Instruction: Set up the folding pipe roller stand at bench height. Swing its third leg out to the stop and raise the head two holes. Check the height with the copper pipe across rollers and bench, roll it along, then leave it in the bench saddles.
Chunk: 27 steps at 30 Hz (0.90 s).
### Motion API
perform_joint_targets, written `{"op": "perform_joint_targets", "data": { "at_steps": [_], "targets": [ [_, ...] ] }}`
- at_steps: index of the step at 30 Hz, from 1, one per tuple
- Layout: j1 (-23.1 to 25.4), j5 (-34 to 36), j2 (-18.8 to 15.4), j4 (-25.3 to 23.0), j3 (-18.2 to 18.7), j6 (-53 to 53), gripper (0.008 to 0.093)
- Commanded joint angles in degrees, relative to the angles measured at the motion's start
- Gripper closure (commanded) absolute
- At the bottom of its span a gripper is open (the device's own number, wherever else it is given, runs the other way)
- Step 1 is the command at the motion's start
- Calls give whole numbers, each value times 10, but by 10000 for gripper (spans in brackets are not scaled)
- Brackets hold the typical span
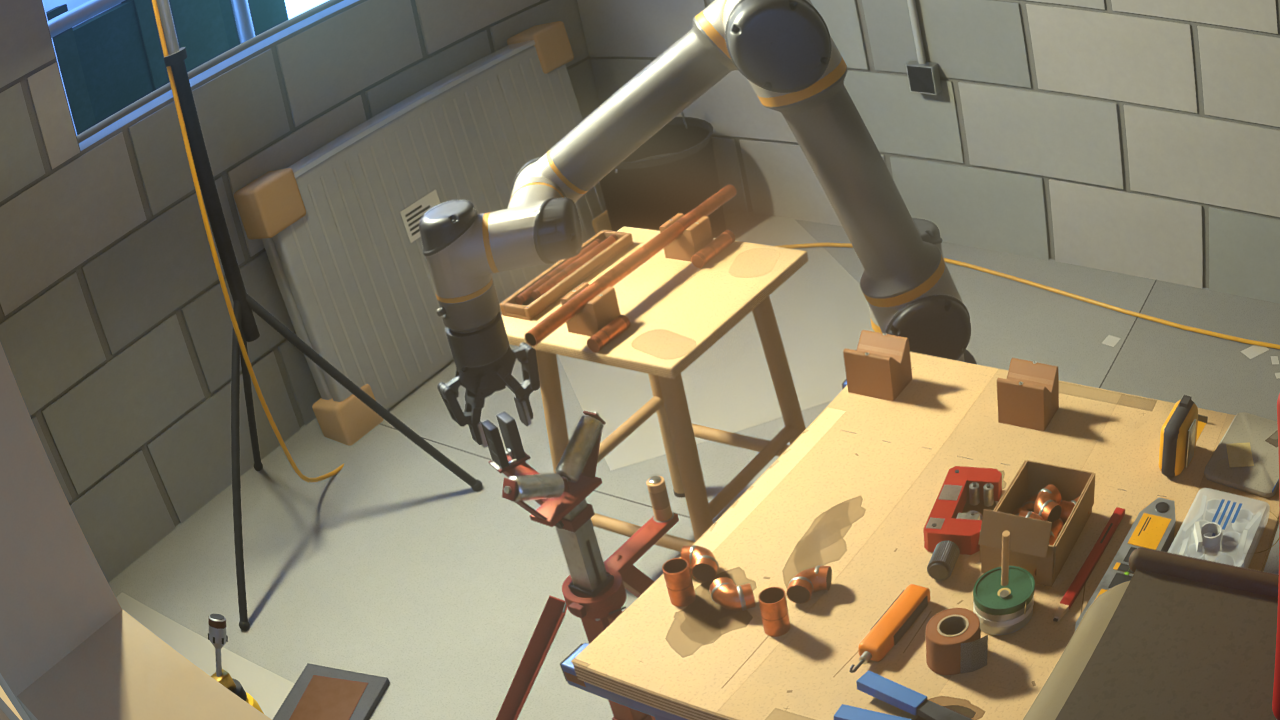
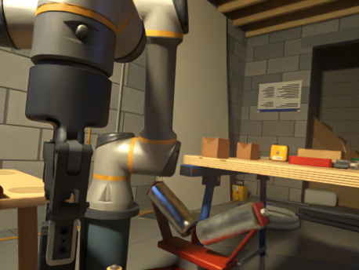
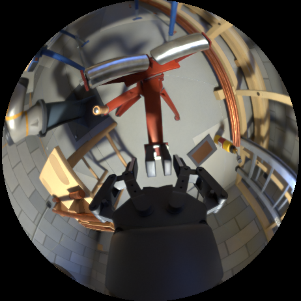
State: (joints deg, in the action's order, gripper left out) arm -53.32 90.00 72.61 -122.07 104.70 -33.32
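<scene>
The red folding roller stand [image 1: 573,528] stands on the floor at the bench's near-left corner. Its V-shaped head carries two steel rollers [image 2: 203,219] [image 3: 146,62]. My gripper [image 1: 501,439] [image 3: 158,163] hangs pointing down, just left of the head's end, open and holding nothing. The copper pipe [image 1: 631,264] lies across two wooden blocks on the small wooden table [image 1: 662,304] behind the stand. Two wooden saddles [image 1: 877,363] [image 1: 1028,392] sit on the far edge of the workbench [image 1: 895,555]. The stand's legs are mostly in view.
An open cardboard box [image 1: 1038,515] of fittings sits on the bench among copper elbows [image 1: 729,587], tape rolls and hand tools. A black tripod [image 1: 237,358] with a yellow cable stands to the left. A radiator [image 1: 403,224] lines the wall behind.
</scene>
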Motion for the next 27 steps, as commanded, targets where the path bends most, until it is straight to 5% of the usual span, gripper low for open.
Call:
{"op": "perform_joint_targets", "data": {
  "at_steps": [1,27],
  "targets": [
    [0,0,1,0,-1,0,334],
    [0,0,21,42,-22,0,334]
  ]
}}
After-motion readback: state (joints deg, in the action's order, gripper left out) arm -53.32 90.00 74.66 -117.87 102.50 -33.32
